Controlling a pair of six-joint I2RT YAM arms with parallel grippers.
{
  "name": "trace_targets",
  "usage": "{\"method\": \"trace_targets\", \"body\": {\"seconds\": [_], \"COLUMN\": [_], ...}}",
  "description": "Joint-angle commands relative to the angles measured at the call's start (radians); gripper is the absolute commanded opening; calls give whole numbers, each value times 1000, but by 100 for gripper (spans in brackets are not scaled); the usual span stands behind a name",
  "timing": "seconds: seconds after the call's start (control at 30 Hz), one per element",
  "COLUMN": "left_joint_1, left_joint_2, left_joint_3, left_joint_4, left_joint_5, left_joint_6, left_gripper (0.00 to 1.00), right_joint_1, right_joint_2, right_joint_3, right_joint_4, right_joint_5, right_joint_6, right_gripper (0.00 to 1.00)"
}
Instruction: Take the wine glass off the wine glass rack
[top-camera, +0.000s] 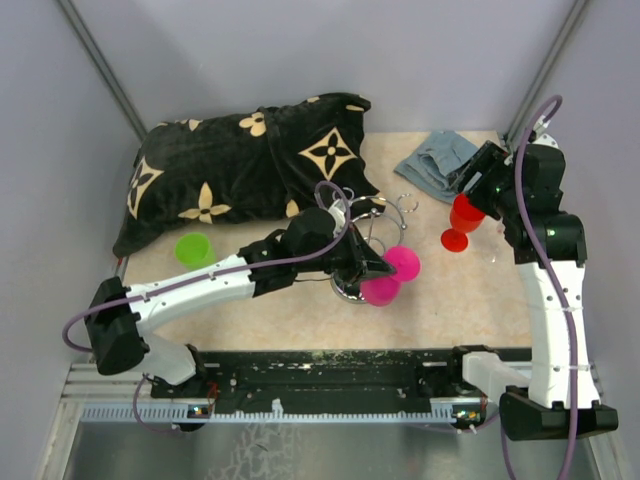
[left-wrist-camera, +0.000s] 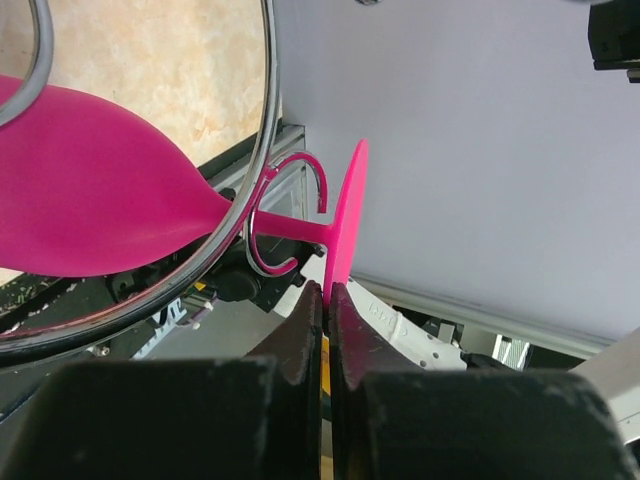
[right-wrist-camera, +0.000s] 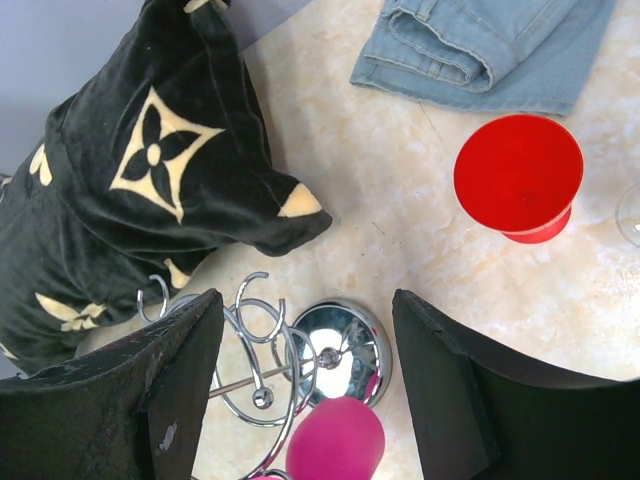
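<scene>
The silver wire wine glass rack (top-camera: 352, 262) stands mid-table, its chrome base (right-wrist-camera: 340, 350) and curled loops showing in the right wrist view. A pink wine glass (left-wrist-camera: 90, 205) hangs with its stem through a loop (left-wrist-camera: 290, 215). My left gripper (left-wrist-camera: 326, 290) is shut on the rim of its foot (left-wrist-camera: 348, 215); in the top view the gripper (top-camera: 375, 268) sits at the rack beside the glass's pink foot and bowl. My right gripper (right-wrist-camera: 305, 300) is open and empty, held high to the right of the rack; in the top view it (top-camera: 478, 185) is at the back right.
A red wine glass (top-camera: 460, 222) stands upright on the table right of the rack, also in the right wrist view (right-wrist-camera: 518, 175). A black patterned pillow (top-camera: 240, 165) lies behind, folded denim (top-camera: 437, 165) at back right, a green cup (top-camera: 193, 250) at left.
</scene>
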Motion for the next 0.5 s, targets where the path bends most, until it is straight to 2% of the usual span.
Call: {"method": "trace_targets", "body": {"seconds": [0.0, 0.27, 0.47], "left_joint_1": [-15, -49, -62], "left_joint_2": [11, -2, -1], "left_joint_3": [16, 8, 9], "left_joint_4": [67, 74, 138], "left_joint_5": [33, 70, 90], "left_joint_6": [-8, -3, 20], "left_gripper": [0, 0, 0], "right_joint_1": [-10, -10, -10], "right_joint_2": [-33, -37, -40], "right_joint_3": [-1, 0, 15], "right_joint_4": [50, 45, 36], "right_joint_5": [-3, 5, 18], "right_joint_6": [2, -1, -2], "right_gripper": [68, 68, 68]}}
